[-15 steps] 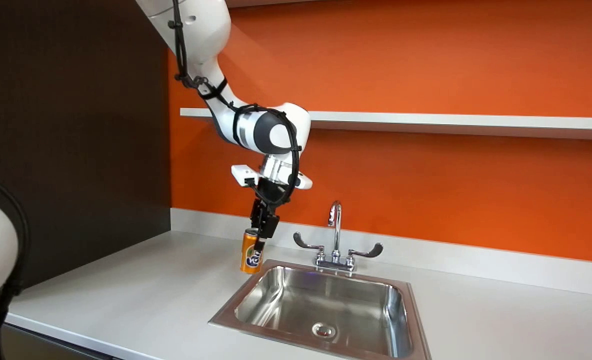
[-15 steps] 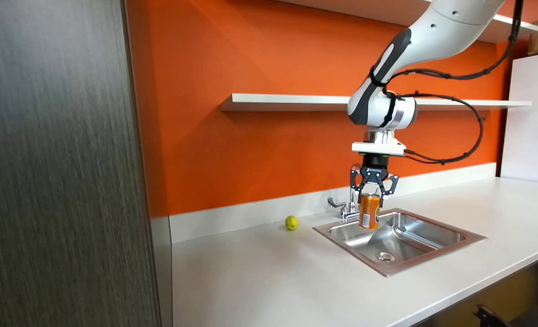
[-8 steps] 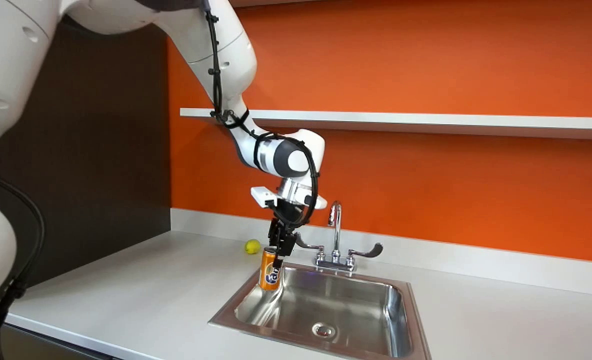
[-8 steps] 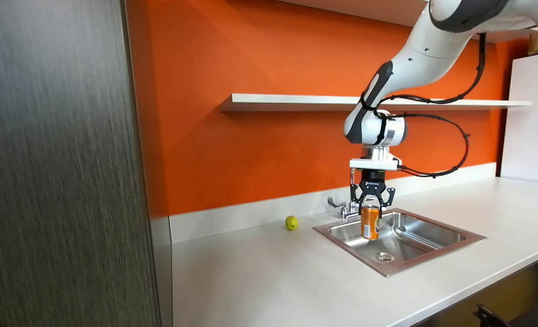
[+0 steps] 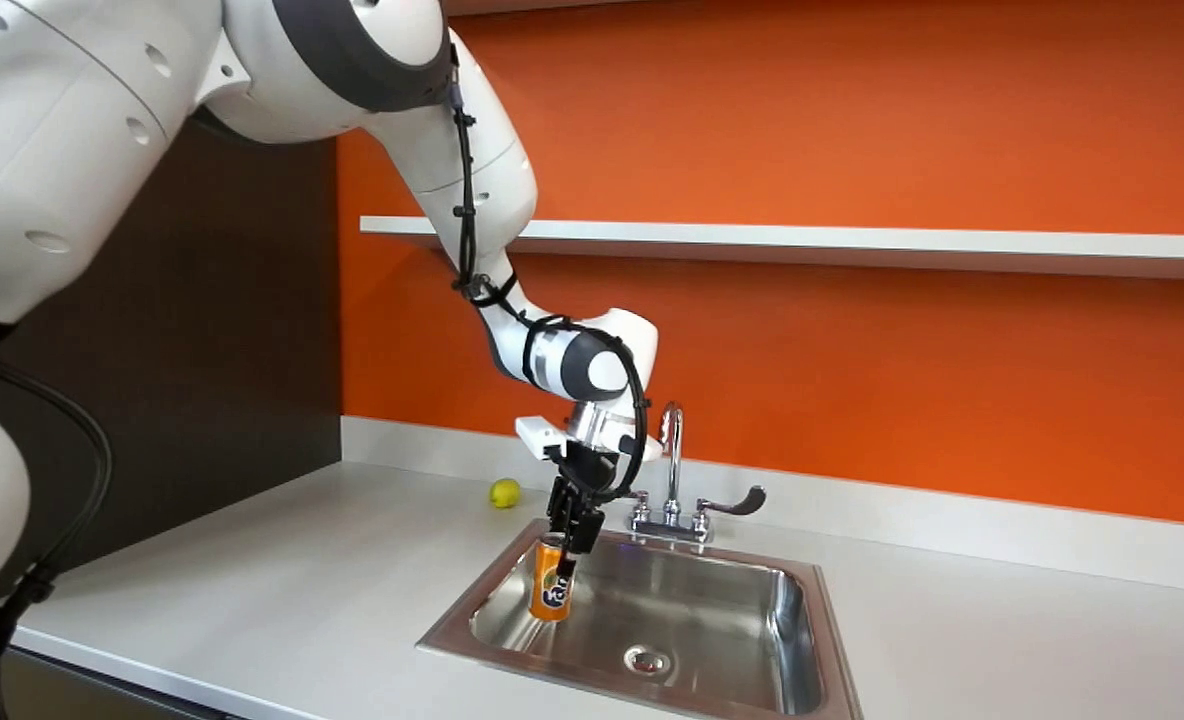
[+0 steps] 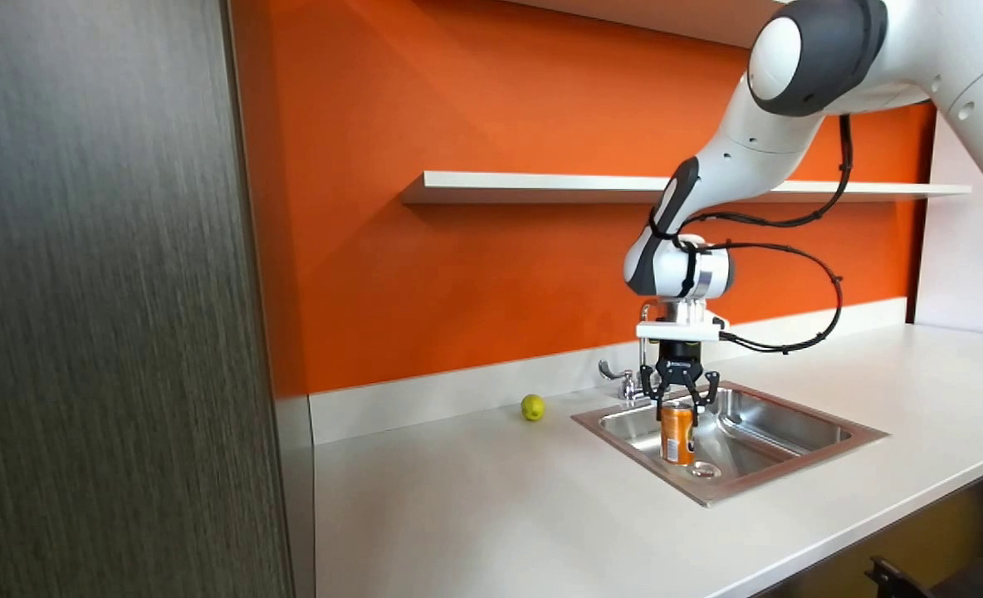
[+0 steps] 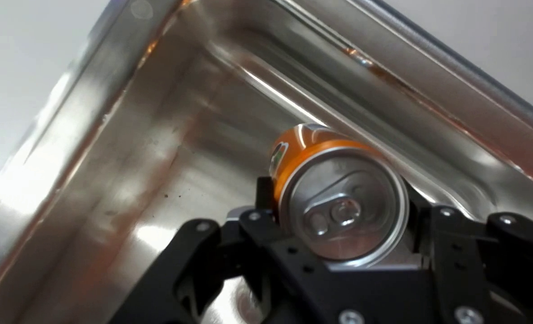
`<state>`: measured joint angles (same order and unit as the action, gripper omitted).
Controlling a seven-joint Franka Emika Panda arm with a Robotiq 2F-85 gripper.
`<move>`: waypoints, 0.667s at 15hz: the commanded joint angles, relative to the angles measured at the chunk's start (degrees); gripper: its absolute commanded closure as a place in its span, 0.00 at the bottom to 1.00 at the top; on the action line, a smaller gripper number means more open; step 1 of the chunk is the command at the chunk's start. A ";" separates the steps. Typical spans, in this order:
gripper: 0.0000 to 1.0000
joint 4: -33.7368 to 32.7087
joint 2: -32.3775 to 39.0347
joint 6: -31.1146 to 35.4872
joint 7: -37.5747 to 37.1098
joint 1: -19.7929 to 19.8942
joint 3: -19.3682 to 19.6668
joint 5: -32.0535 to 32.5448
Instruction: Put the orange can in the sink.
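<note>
The orange can (image 5: 549,588) is upright inside the left part of the sink (image 5: 712,600) in an exterior view; the can (image 6: 675,440) also shows inside the basin (image 6: 757,448) in an exterior view. My gripper (image 6: 677,418) points down and is shut around the can's upper part. In the wrist view the can's silvery lid (image 7: 343,202) sits between the gripper's (image 7: 341,198) two black fingers, close to a basin wall (image 7: 289,90). The can's base is hidden there, so I cannot tell whether it touches the sink floor.
The chrome faucet (image 5: 674,455) stands at the sink's back edge, close to my wrist; one handle is hidden behind the gripper in that view. A yellow-green round object (image 6: 532,407) lies on the counter by the backsplash. A white shelf (image 5: 902,240) runs along the orange wall.
My gripper has carried the can downward, from above the sink's edge into the basin. The yellow-green object, hidden behind the can at first in an exterior view, now shows there.
</note>
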<state>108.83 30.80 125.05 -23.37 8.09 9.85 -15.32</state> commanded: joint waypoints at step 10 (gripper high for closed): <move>0.62 -4.32 7.99 5.06 -0.15 1.16 -0.64 -3.73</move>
<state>106.19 37.81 129.62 -23.38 8.30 9.84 -18.08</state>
